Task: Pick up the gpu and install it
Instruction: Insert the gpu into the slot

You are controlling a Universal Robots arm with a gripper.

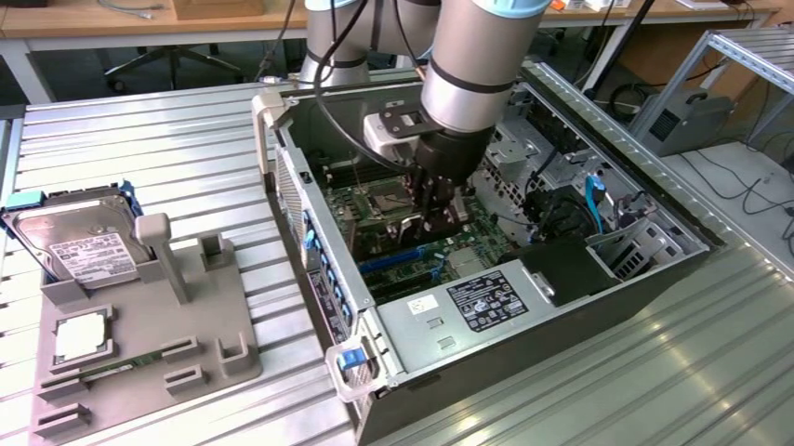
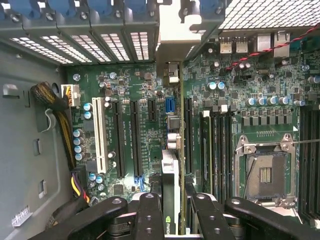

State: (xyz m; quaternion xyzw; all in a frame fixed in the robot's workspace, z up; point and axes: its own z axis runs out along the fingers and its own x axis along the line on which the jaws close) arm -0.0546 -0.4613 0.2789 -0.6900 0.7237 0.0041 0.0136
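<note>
Clenched on the gpu [image 2: 169,167], the pincer [image 1: 437,218] is seen lowered inside the open computer case [image 1: 522,381]. In the wrist view the pincer [image 2: 172,200] has its black fingers [image 2: 150,212] pressed against both faces of the card, which is held edge-on and runs away from the fingertips towards the vented rear wall. Whether the card's lower edge is seated in a slot cannot be told.

A ribbed metal table [image 1: 149,158] is spread beneath everything, and the case is laid on it with its open side up, around the pincer. The green motherboard [image 2: 200,95] is laid directly below the pincer, across the floor of the case.

A grey holder [image 1: 137,372] is set on the table well apart from the pincer, on the exterior view's left. A silver hard drive [image 1: 81,246] with a white label is propped at the holder's far end. A square silver chip [image 1: 81,339] and a slim green memory stick [image 1: 118,364] are laid on the holder nearer the camera.

On the board, an empty processor socket [image 2: 265,172] is found to one side of the held card. A long white slot [image 2: 98,135] and black slots [image 2: 135,137] lie on the other side. A bundle of braided cables [image 2: 57,112] is routed beyond the white slot, by the case wall.
</note>
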